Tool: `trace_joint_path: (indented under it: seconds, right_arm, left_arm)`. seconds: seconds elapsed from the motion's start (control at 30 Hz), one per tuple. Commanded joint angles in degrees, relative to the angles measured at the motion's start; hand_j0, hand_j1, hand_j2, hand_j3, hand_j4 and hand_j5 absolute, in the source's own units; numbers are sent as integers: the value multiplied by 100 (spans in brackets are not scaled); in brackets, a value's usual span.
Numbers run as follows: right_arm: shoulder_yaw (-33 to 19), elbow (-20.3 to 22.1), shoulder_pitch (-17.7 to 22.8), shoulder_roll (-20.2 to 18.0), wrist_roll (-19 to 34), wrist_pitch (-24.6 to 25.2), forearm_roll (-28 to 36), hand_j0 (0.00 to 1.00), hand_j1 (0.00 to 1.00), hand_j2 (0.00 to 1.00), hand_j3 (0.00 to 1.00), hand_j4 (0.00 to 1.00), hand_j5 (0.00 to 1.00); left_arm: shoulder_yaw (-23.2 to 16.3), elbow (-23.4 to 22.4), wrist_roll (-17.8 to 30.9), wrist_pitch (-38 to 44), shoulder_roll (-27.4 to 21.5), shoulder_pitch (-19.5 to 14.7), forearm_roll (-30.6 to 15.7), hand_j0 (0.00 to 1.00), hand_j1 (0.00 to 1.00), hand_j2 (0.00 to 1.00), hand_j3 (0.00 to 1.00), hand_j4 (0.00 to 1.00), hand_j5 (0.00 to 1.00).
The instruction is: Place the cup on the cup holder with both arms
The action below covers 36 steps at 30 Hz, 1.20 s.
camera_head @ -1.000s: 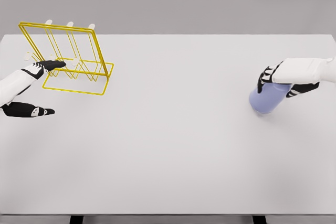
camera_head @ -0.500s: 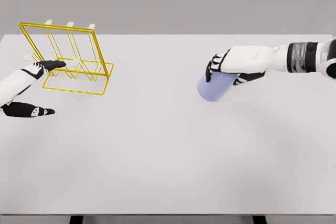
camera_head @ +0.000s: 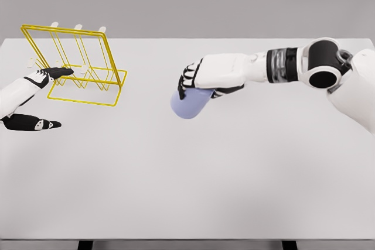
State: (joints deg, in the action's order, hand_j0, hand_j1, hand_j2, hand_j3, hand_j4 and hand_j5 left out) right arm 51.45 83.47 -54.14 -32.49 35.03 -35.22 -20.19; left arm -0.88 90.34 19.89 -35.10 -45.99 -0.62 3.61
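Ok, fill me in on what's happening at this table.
The right hand grips a pale blue cup from above and holds it over the middle of the white table, arm stretched out toward the left. The yellow wire cup holder stands at the far left corner. The left hand is open beside it, one fingertip reaching the rack's wire base. The cup is not yet on the holder.

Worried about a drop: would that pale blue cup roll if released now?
Probably: the pale blue cup looks round-sided and tilted in the right robot hand. It seems rigid, keeping shape in the grip. The smooth white table offers little stopping.
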Motion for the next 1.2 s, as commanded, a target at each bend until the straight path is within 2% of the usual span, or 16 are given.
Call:
trace_joint_path:
  seconds: [0.0, 0.2, 0.63, 0.87, 1.17]
  right_arm:
    - [40, 2, 9, 147, -3, 22, -125, 48, 48, 48, 48, 48, 48]
    - [383, 196, -70, 270, -3, 22, -398, 51, 51, 51, 51, 51, 51]
    - [787, 196, -220, 595, -3, 22, -494, 51, 51, 51, 51, 51, 51]
    - [1121, 152, -255, 709, -3, 22, -679, 51, 51, 51, 51, 51, 51]
    - [1183, -138, -387, 1096, -3, 22, -784, 51, 51, 51, 51, 51, 51]
  left_arm:
    - [0, 2, -3, 10, -6, 0, -44, 100, 100, 100, 100, 100, 100]
    - [0, 2, -3, 10, -6, 0, -36, 100, 100, 100, 100, 100, 100]
    - [0, 10, -3, 10, 3, 0, -36, 100, 100, 100, 100, 100, 100]
    - [0, 10, -3, 10, 3, 0, -36, 100, 100, 100, 100, 100, 100]
    - [0, 2, -3, 10, 3, 0, -27, 100, 100, 100, 100, 100, 100]
